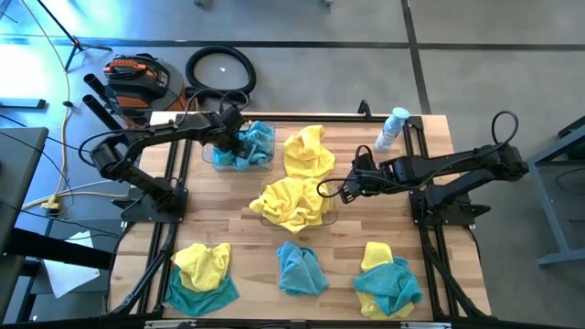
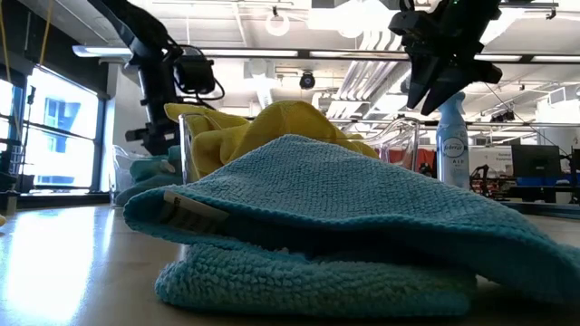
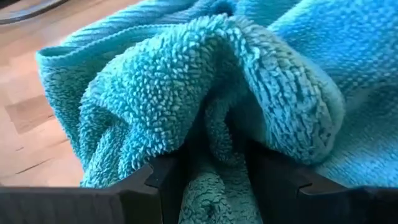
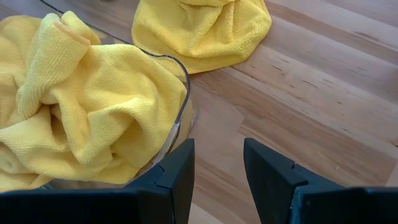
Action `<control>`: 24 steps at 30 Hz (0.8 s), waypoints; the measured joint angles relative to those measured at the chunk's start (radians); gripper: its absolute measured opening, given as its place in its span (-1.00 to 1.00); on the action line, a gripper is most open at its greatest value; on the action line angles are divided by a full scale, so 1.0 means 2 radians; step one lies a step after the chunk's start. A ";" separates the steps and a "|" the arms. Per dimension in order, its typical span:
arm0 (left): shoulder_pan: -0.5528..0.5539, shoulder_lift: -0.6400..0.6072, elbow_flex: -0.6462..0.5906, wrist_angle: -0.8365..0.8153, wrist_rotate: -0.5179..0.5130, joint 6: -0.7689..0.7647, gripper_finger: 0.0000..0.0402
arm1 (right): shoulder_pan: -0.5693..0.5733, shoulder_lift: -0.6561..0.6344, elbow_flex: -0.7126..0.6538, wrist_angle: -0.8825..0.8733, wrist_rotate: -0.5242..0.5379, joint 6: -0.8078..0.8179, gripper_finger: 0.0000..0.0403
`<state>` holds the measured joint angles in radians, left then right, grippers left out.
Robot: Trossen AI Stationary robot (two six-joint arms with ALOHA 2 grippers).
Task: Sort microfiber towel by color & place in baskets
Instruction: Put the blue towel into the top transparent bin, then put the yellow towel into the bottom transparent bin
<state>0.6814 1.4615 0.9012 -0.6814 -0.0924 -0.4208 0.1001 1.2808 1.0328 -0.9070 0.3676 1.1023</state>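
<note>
Teal towel [image 3: 205,106] lies loose between the left gripper's [image 1: 239,139] part-open jaws, let go in the teal basket [image 1: 219,155]. Right gripper [image 1: 352,184] hangs empty, jaws apart, beside the yellow-filled basket [image 4: 180,118].

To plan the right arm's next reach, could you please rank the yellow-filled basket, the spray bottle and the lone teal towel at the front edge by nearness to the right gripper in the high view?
From the right gripper:
1. Yellow-filled basket, just beside it, toward the centre.
2. Spray bottle, at the back edge.
3. Lone teal towel, front centre, farthest.
</note>
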 joint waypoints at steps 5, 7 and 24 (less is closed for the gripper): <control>-0.001 -0.017 0.001 0.000 0.002 0.011 -0.24 | 0.000 0.000 0.000 0.000 0.000 0.000 -0.34; -0.001 -0.030 0.006 -0.005 0.002 0.012 -0.24 | 0.000 0.000 0.000 0.000 0.000 0.000 -0.34; -0.018 -0.148 0.068 -0.052 -0.004 0.023 -0.24 | 0.000 0.000 0.000 0.000 0.018 -0.002 -0.34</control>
<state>0.6462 1.1657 1.0378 -0.7851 -0.1013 -0.3749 0.1001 1.2812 1.0328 -0.9076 0.4034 1.0992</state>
